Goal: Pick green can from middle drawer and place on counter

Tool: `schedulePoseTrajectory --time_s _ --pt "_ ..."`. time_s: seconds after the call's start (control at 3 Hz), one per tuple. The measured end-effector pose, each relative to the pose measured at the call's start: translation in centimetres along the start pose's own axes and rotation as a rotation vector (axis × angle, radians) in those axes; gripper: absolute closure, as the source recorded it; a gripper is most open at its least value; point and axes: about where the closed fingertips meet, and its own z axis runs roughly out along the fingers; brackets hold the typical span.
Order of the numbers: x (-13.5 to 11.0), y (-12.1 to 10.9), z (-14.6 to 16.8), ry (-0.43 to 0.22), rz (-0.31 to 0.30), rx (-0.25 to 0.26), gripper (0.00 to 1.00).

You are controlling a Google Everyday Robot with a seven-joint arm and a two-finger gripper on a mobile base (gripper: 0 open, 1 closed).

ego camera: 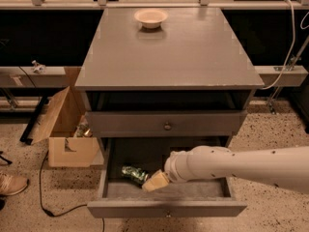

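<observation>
The green can (134, 174) lies on its side on the floor of the open middle drawer (166, 209), towards the left. My gripper (155, 181), cream-coloured at the end of a white arm (227, 166), reaches in from the right. Its tip sits just right of the can, touching or nearly touching the can's right end. The counter (169, 57) is the flat grey cabinet top above.
A shallow cream bowl (151, 17) stands at the back of the counter. The drawer above (166, 124) is shut. An open cardboard box (65, 129) stands on the floor left of the cabinet, with a shoe (10, 183) and a cable (46, 202) nearby.
</observation>
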Motion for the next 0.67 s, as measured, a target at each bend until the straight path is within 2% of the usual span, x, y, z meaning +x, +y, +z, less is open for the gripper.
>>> schedulePoseTrajectory --time_s 0.33,0.67 --pt "-0.6 -0.5 3.2 -0.007 -0.002 0.022 0.0" --pt "-1.4 -0.7 6.5 -0.015 -0.001 0.018 0.0"
